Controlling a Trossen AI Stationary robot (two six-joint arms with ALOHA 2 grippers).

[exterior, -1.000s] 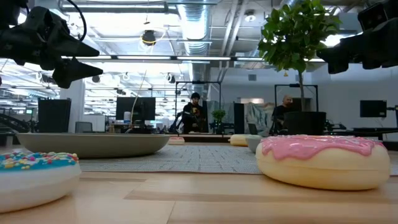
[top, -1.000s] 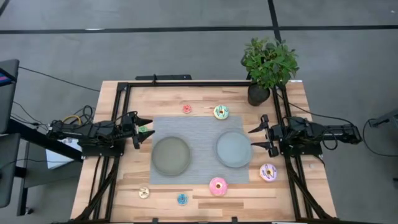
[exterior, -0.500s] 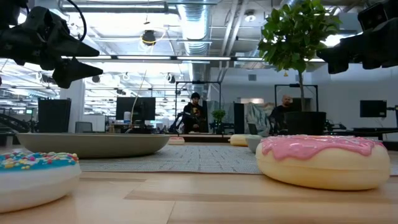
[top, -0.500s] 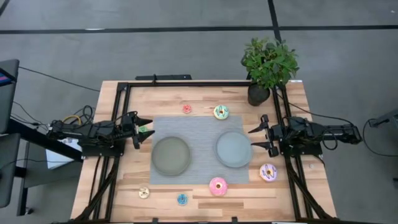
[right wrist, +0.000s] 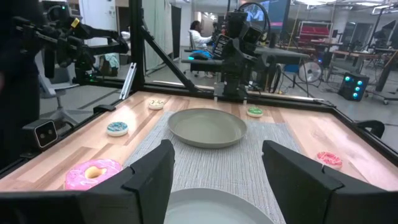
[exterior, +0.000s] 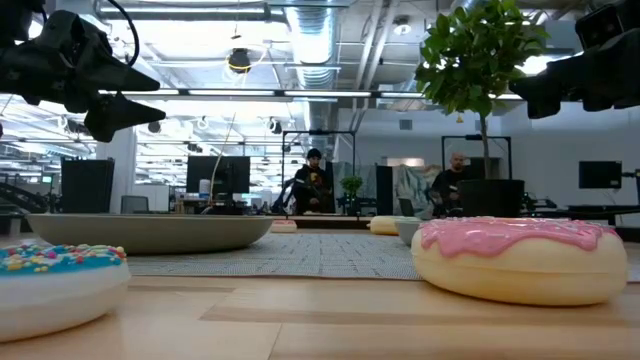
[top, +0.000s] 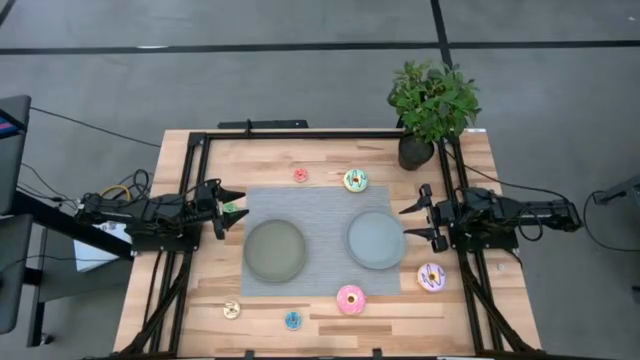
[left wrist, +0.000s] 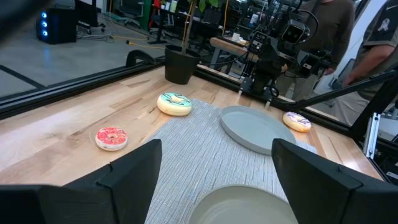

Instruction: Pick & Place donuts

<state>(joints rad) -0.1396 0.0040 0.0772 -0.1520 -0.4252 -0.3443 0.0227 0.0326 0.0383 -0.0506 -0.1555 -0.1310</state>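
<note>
Light: bright and even, from ceiling lamps (exterior: 238, 60) overhead.
Shadows: soft and short; the plant (top: 432, 100) casts a faint one on the table (top: 270, 160).
Glare: ceiling strips burn white in the low view; the dark fingers (exterior: 120, 100) show nearly as silhouettes against them.
Focus: pink donut (exterior: 520, 255) close to the lens is soft.
Blur: people beyond the left arm's fingers (left wrist: 134, 171) are fairly sharp.
</note>
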